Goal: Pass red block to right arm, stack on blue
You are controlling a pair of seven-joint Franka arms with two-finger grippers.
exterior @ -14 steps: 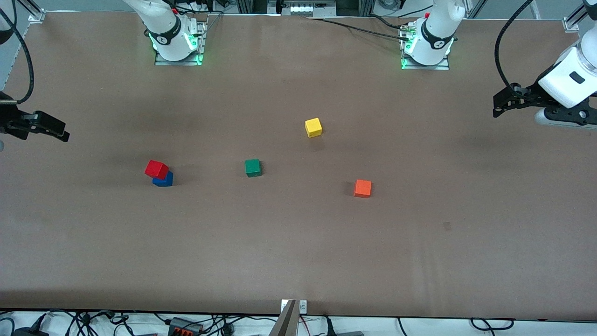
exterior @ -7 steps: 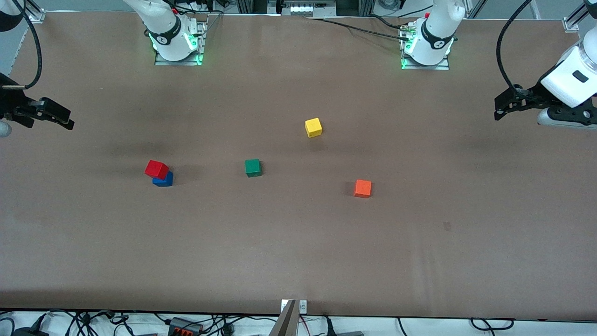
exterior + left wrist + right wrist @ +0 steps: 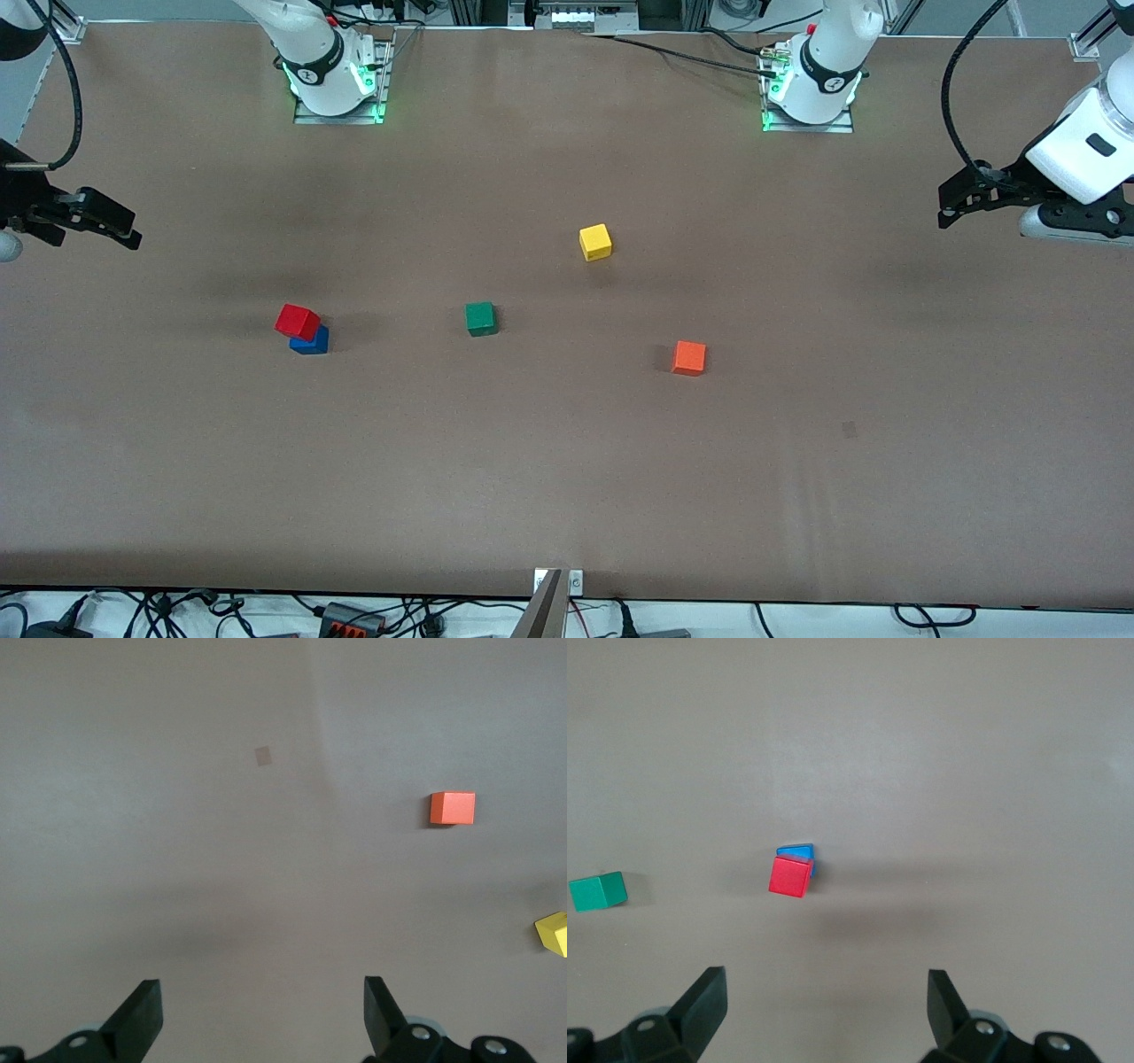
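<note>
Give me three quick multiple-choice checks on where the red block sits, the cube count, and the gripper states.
1. The red block is: A) on the blue cube B) on the table beside the green cube C) in a gripper.
2. Cubes in the front view: A) three B) four C) five.
3. The right gripper and left gripper are: A) both shut B) both open, empty C) one holding a cube.

1 A: red sits atop blue, slightly askew.
2 C: red, blue, green, yellow, orange.
3 B: the wrist views show spread fingers with nothing between.
</note>
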